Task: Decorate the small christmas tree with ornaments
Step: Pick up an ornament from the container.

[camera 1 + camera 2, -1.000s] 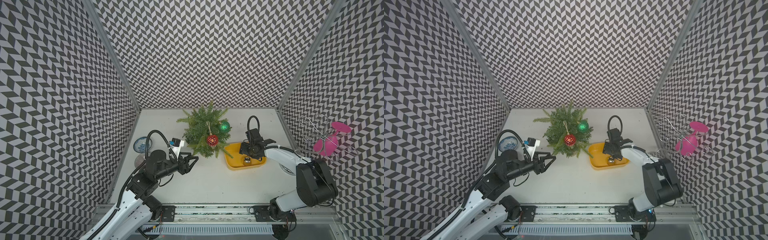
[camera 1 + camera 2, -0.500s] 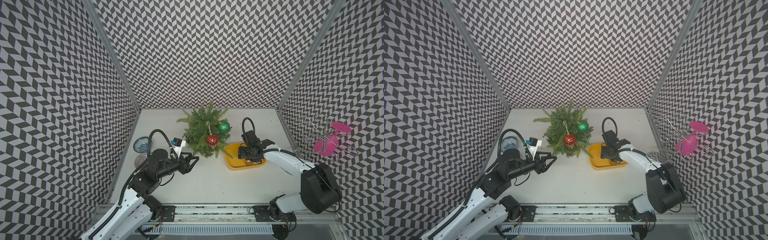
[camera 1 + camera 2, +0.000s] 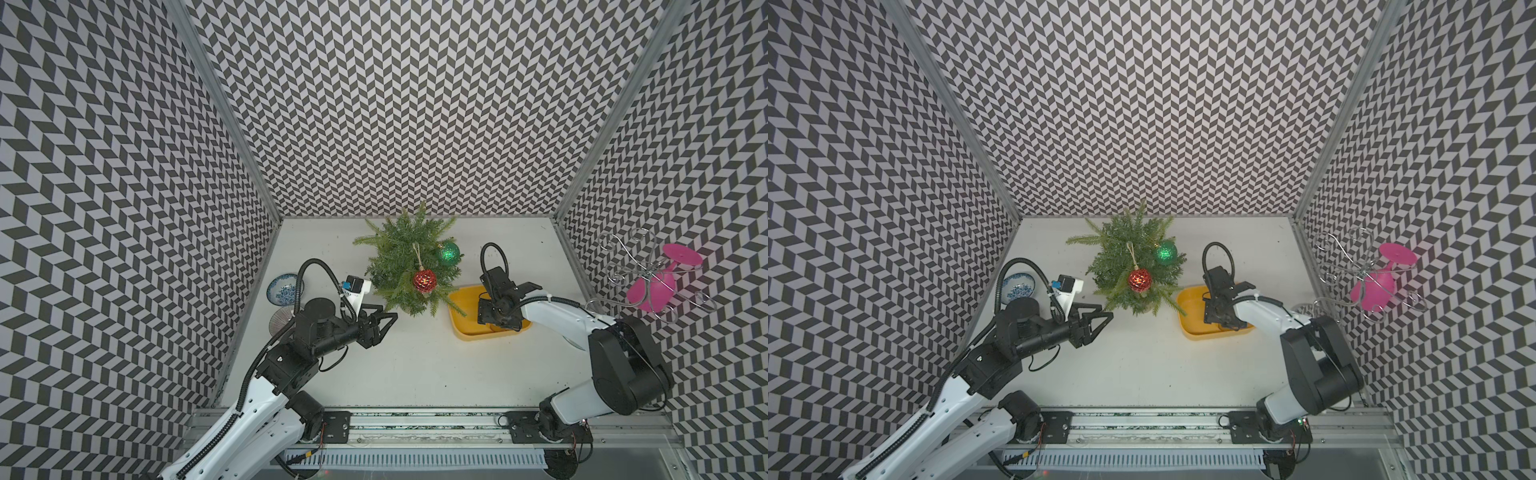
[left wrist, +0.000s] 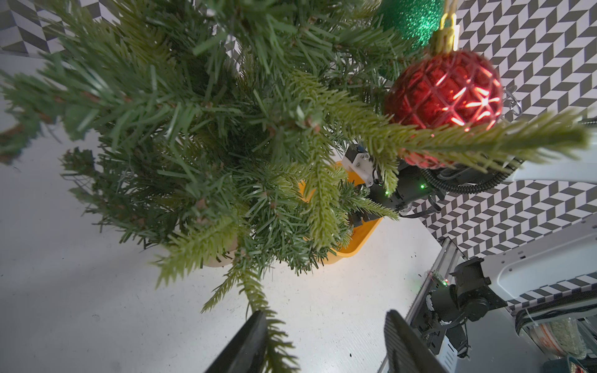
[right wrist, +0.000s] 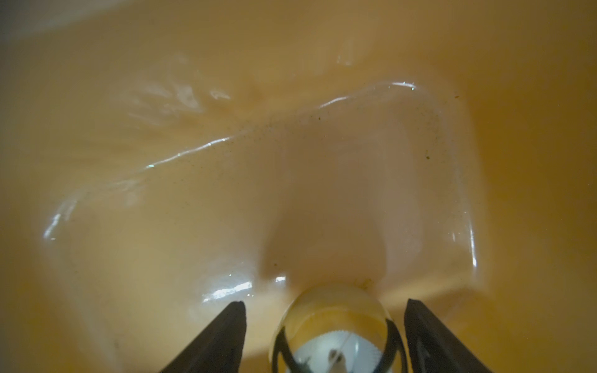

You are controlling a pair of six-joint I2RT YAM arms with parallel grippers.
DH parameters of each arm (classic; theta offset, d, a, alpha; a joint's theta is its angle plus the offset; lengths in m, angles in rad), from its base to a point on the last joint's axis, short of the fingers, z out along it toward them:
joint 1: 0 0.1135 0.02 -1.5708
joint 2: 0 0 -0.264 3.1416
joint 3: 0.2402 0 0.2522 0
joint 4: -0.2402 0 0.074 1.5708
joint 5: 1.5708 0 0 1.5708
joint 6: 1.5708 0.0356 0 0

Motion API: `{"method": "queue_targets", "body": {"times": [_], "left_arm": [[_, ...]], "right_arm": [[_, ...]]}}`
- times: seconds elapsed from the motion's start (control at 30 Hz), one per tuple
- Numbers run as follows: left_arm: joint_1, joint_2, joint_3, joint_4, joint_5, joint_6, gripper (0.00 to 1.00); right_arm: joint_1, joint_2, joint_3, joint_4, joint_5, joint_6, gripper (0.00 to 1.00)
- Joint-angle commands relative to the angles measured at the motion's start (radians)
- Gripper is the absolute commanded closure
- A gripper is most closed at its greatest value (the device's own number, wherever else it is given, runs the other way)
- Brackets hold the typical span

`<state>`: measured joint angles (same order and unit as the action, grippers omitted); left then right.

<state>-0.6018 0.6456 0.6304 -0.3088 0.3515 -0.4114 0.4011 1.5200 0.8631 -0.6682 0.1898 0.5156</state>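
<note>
The small christmas tree (image 3: 409, 266) (image 3: 1133, 266) stands at the back middle of the table. A faceted red ornament (image 3: 424, 279) (image 3: 1139, 279) (image 4: 445, 90) and a glittery green ornament (image 3: 448, 253) (image 3: 1166, 252) (image 4: 410, 19) hang on it. My right gripper (image 3: 496, 320) (image 5: 324, 303) points down into the yellow tray (image 3: 461, 307) (image 3: 1187, 309). It is open around the gold ornament (image 5: 336, 326), with a gap on each side. My left gripper (image 3: 388, 318) (image 3: 1106, 316) (image 4: 326, 326) is open at the tree's front-left edge, with a branch tip brushing one finger (image 4: 252, 336).
A blue patterned bowl (image 3: 285, 289) (image 3: 1017, 286) and a clear glass dish (image 3: 279, 322) sit by the left wall behind my left arm. A pink goblet (image 3: 652, 286) hangs on a wire rack (image 3: 623, 266) on the right wall.
My right gripper has dropped into the tray and now covers the gold ornament, which showed beside it a second ago. The left arm has barely shifted.
</note>
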Motion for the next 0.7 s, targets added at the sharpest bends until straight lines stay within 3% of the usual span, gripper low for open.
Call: {"method": "queue_targets", "body": {"times": [0.0,0.33,0.67], "left_arm": [[-0.006,-0.013,0.013,-0.005,-0.012,0.012,0.40],[-0.006,-0.026,0.003,-0.002,-0.011,0.003,0.40],[-0.006,-0.042,0.015,-0.007,-0.020,0.000,0.40]], "right_arm": [[0.002,-0.002,-0.017,0.028,0.006,0.006,0.23],[0.001,-0.027,-0.029,0.030,0.002,0.009,0.34],[0.002,-0.093,-0.005,0.009,0.003,0.014,0.36]]}}
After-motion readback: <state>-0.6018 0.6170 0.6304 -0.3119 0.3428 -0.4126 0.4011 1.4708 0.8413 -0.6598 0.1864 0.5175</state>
